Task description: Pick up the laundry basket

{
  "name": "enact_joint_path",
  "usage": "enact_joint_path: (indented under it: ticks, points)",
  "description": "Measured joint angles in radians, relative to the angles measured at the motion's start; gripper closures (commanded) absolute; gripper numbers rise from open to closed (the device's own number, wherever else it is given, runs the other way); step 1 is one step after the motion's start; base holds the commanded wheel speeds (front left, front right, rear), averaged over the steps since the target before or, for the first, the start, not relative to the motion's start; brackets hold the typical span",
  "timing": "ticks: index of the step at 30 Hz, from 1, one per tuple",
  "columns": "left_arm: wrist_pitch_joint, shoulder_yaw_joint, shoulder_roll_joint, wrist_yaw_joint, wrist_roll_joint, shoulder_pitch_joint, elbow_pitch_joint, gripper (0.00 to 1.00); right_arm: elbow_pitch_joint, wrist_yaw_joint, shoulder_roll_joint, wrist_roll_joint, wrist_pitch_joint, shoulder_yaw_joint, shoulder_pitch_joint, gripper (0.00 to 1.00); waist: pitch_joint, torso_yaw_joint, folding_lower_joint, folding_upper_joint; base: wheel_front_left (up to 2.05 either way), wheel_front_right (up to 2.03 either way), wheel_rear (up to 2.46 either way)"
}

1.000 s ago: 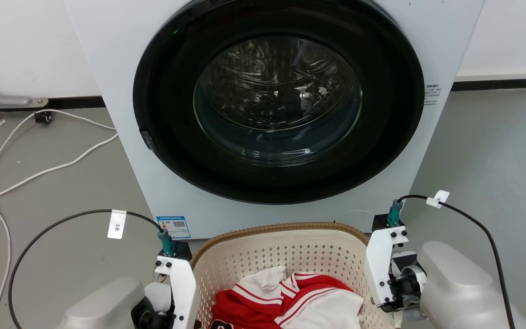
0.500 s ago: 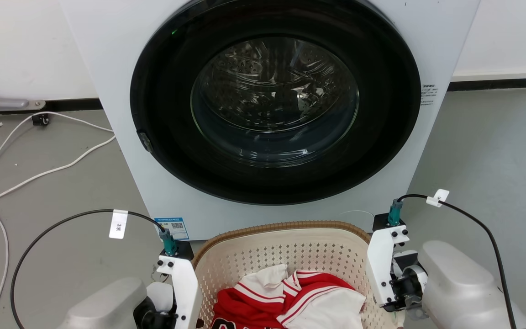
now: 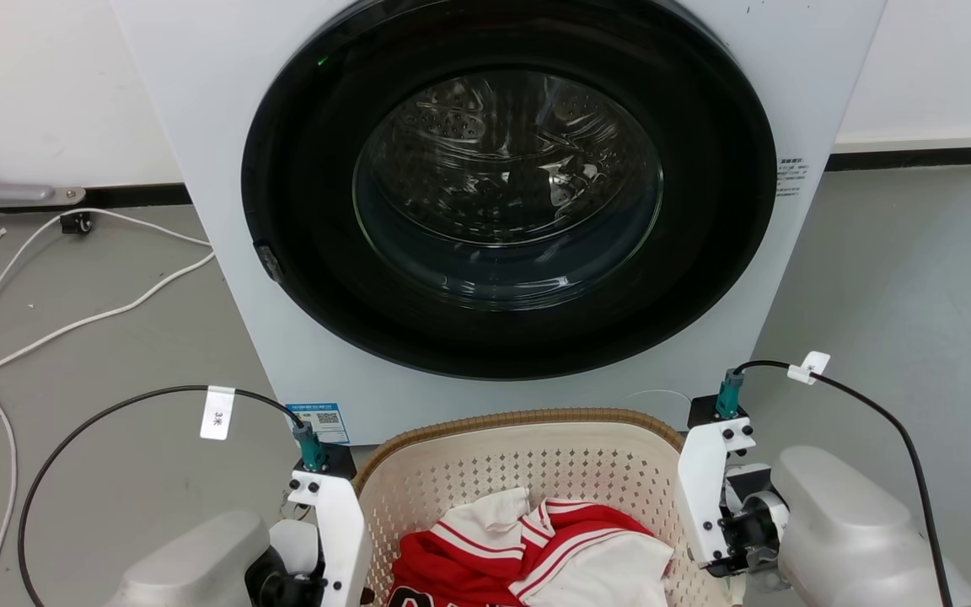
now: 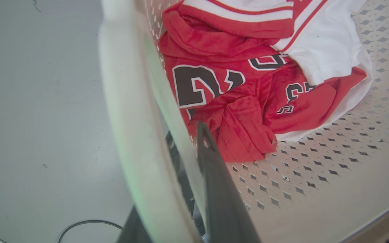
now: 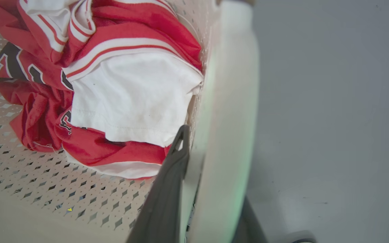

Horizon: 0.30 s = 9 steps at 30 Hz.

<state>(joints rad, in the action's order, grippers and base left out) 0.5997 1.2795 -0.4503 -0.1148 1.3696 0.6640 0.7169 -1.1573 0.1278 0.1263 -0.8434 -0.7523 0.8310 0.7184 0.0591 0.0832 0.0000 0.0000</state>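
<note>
The laundry basket (image 3: 528, 455), holding red and white clothes (image 3: 536, 548), is just before the washing machine (image 3: 199, 126). The left gripper (image 4: 181, 152) and right gripper (image 5: 211, 162) are each clamped across a side; raising both evenly should keep it level.

a white washing machine (image 3: 502, 211) with a round dark glass door stands in the middle, against a white wall (image 3: 47, 84) with a black skirting strip (image 3: 915, 156). the floor (image 3: 915, 278) is smooth grey. a white cable (image 3: 72, 320) trails over it on the left, near a grey metal bracket (image 3: 13, 183). the light is even.
</note>
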Motion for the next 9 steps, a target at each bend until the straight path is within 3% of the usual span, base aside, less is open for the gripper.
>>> enact_joint_path:
  ticks: [9]
  points:
    - [-0.002,0.0,0.0,0.0,0.0,0.0,0.002,1.0,-0.004,0.0,-0.001,-0.013,0.005,0.011,0.004,1.0,0.003,-0.001,0.0,0.0,0.0,0.0,0.0]
